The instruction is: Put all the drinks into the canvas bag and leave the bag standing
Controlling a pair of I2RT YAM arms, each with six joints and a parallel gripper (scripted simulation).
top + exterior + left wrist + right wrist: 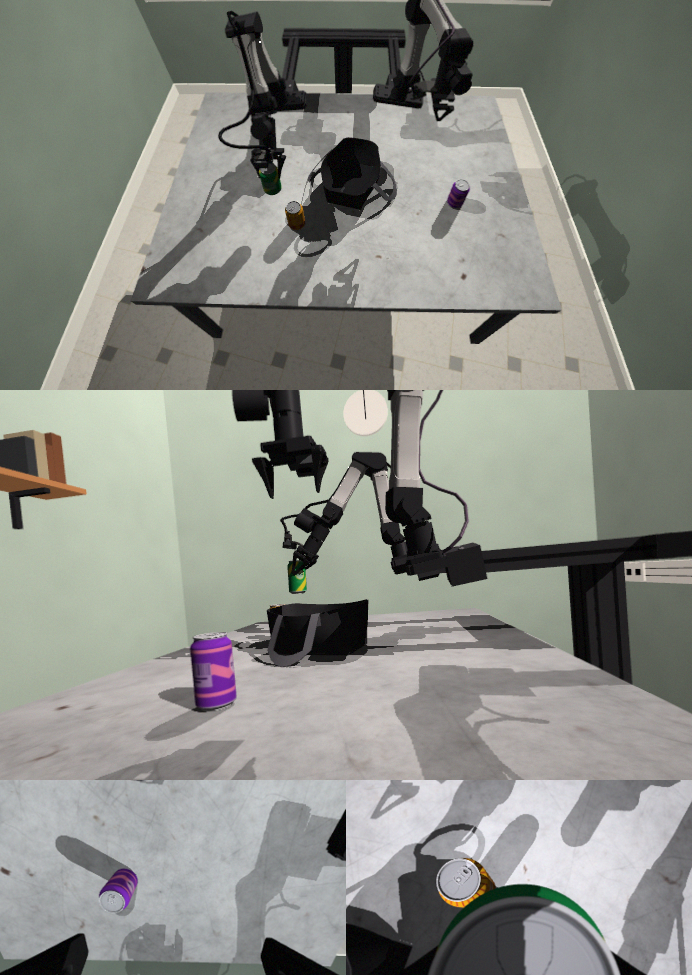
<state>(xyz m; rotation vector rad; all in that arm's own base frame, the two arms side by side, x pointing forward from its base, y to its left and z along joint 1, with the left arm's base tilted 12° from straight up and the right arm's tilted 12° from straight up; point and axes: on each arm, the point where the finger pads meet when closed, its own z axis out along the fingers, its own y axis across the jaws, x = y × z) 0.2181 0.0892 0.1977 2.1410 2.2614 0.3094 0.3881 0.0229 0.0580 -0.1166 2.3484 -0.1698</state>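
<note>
The black canvas bag (345,200) (350,630) stands mid-table with its walls up; its inside is too dark to read. My right gripper (271,175) (300,569) is shut on the upright green can (271,185) (298,583) (520,891), held above the table, left of the bag in the top view. An orange can (295,218) (459,880) stands beside the bag, mostly hidden behind it in the exterior view. A purple can (457,195) (214,672) (119,886) stands on the bag's other side. My left gripper (445,112) (295,494) (174,944) is open and empty, high above the table.
One grey bag handle (392,192) (286,660) hangs outward to the table on the purple can's side. A loop on the table near the orange can looks like my right arm cable's shadow. The grey table (425,275) (350,715) has its arm mount (343,70) at the back edge.
</note>
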